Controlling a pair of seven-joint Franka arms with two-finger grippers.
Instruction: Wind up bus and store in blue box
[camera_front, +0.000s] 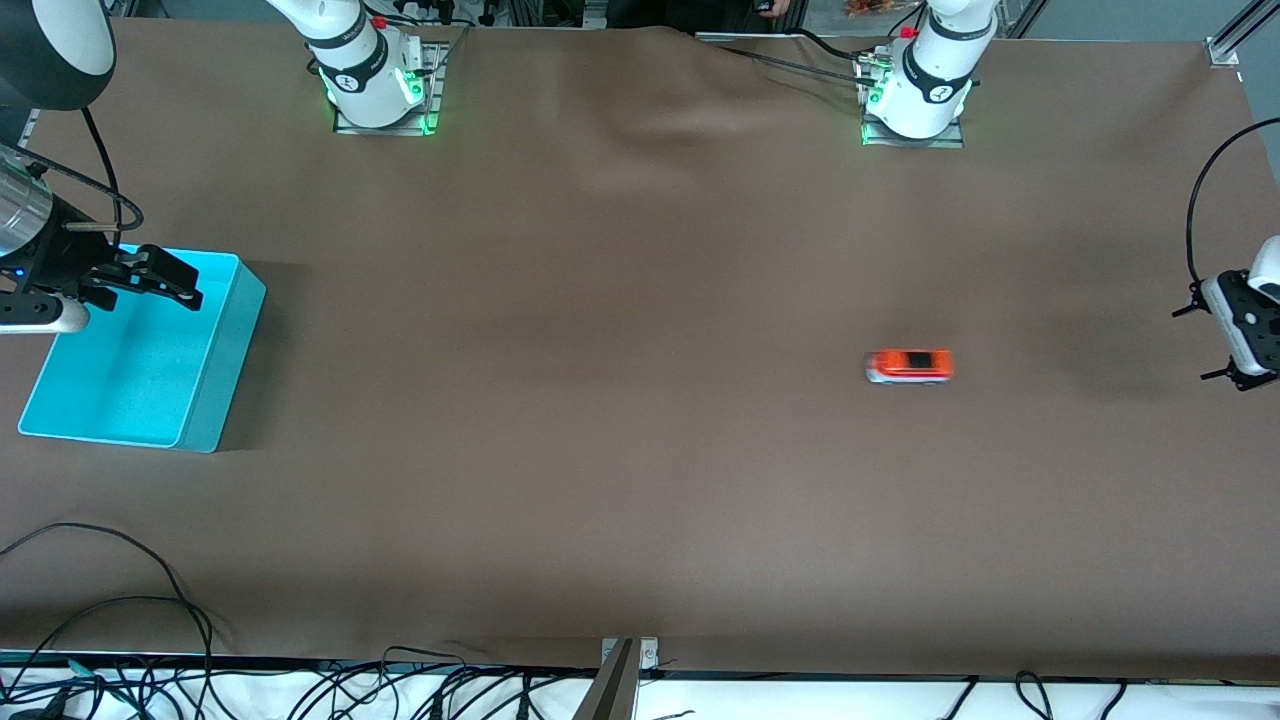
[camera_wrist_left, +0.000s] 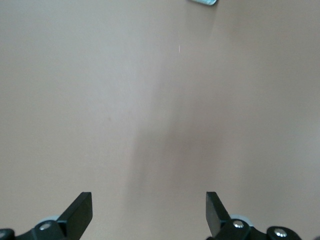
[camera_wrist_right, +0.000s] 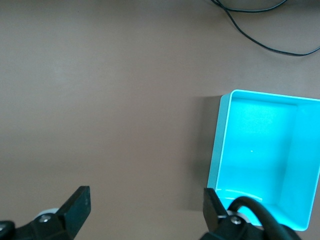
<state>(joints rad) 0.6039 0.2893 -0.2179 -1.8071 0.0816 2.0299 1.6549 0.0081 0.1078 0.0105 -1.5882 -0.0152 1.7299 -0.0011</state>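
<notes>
- Front view: the bus (camera_front: 908, 366) is seen standing on the brown counter (camera_front: 620, 420), toward the left arm's end, with nothing touching it.
- The left claw (camera_front: 1215, 345) is held up at that same end of the counter, well apart from the bus; its fingers (camera_wrist_left: 80, 212) are spread wide and nothing is held between them.
- In the left wrist view, only bare counter is seen between the fingers; a small pale object is cut off at the frame edge and cannot be identified.
- The blue box (camera_front: 215, 400) is placed at the right arm's end of the counter, well apart from the bus.
- The right claw (camera_front: 150, 280) is held over the blue box, fingers spread and nothing gripped.
- The box interior (camera_wrist_right: 260, 160) is seen bare in the right wrist view.
</notes>
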